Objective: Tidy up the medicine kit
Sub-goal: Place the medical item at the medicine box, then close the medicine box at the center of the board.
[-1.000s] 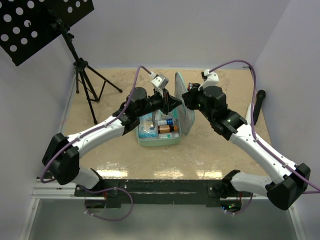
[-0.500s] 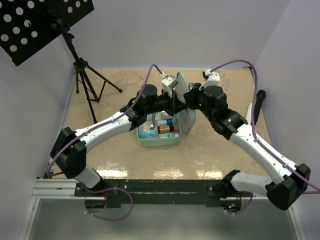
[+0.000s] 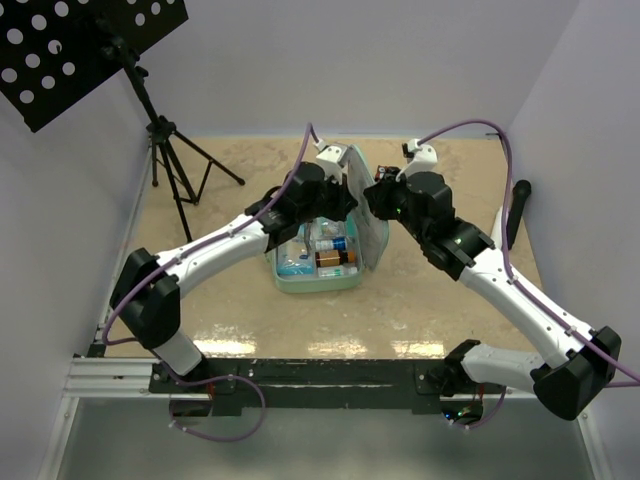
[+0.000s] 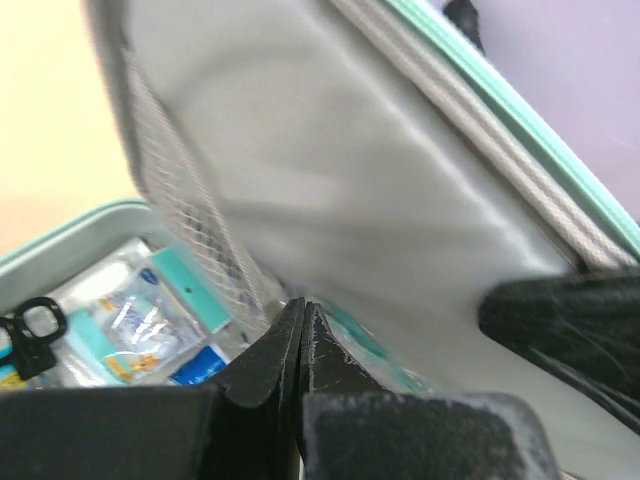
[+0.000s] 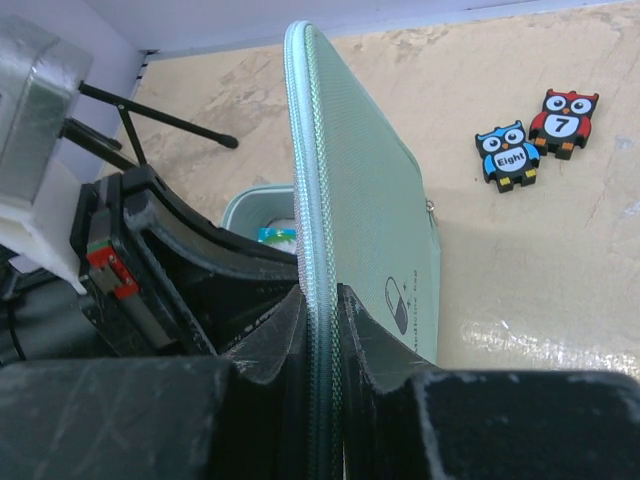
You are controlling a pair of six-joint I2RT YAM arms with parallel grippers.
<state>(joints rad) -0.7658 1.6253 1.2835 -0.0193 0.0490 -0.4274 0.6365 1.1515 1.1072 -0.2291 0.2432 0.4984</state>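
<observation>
Medicine kit (image 3: 318, 284), mint-green, open on the table (image 3: 440, 310): I am pinching its upright lid (image 5: 370, 190) by the zipped rim in my right gripper (image 5: 320, 300) so the tray is reachable (packets (image 4: 130, 325) already inside), my left gripper (image 4: 302, 325) hovering pressed together, empty, beside the mesh pocket (image 4: 180, 200).

Robotics lab cell: plain white walls (image 3: 400, 60), beige tabletop (image 3: 250, 310), tripod (image 3: 175, 170) with perforated black panel (image 3: 70, 45).

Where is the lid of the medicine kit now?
In the top view the lid stands nearly upright at mid-table, right of the kit's filled base; the right end effector pinches its rim.
</observation>
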